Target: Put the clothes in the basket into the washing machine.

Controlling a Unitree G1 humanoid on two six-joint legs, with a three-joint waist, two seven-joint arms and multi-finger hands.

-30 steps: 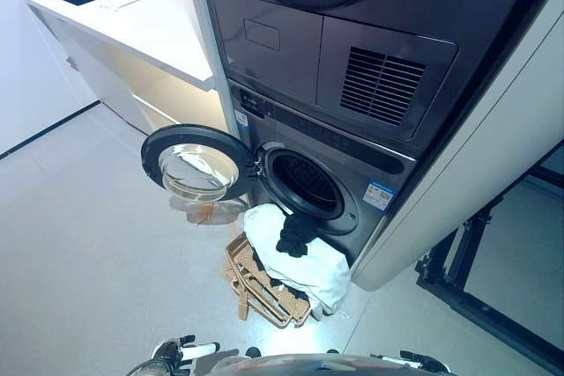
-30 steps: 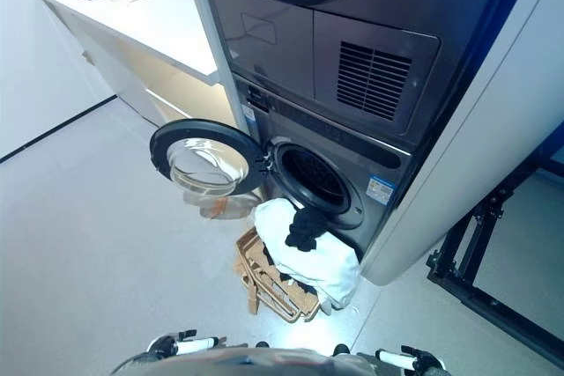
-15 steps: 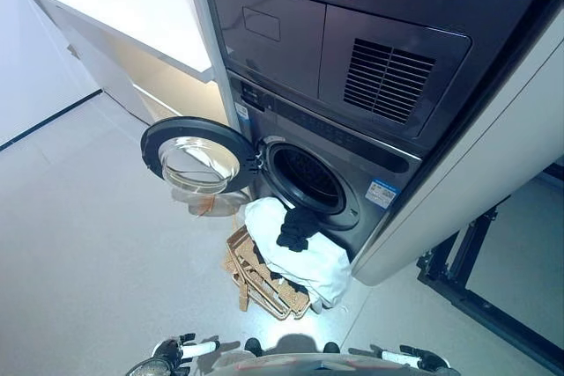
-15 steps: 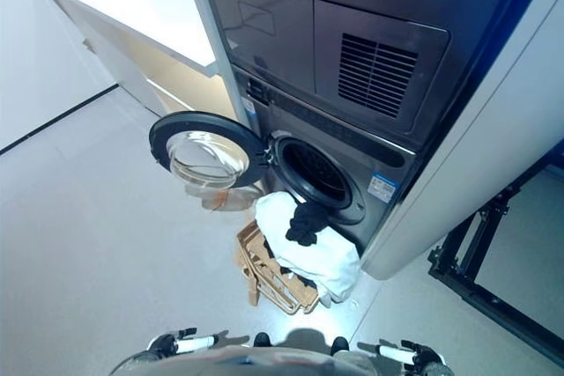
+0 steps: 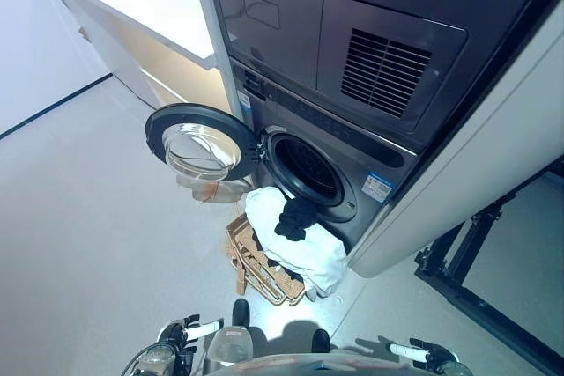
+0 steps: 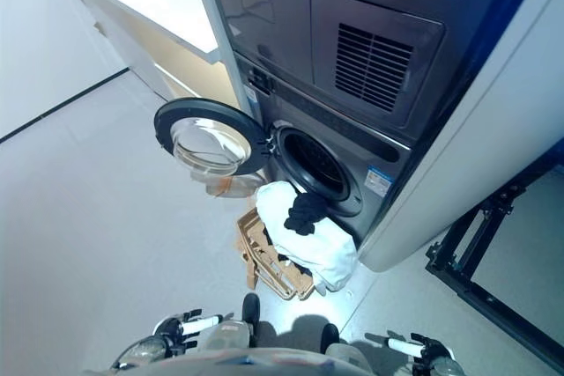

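Note:
A wicker basket stands on the floor right in front of the washing machine. A white cloth is heaped over the basket, with a black garment on top, just below the drum opening. The round door is swung open to the left. My left hand and right hand show only at the bottom edge, low and well short of the basket, fingers relaxed and holding nothing.
A second machine is stacked above the washer. A white counter runs along the left wall. A white side panel and a black metal frame stand to the right. Bare grey floor spreads out on the left.
The whole picture has shifted, so the camera has moved and now looks further down; my hands show a little more. Basket, clothes and door have not moved.

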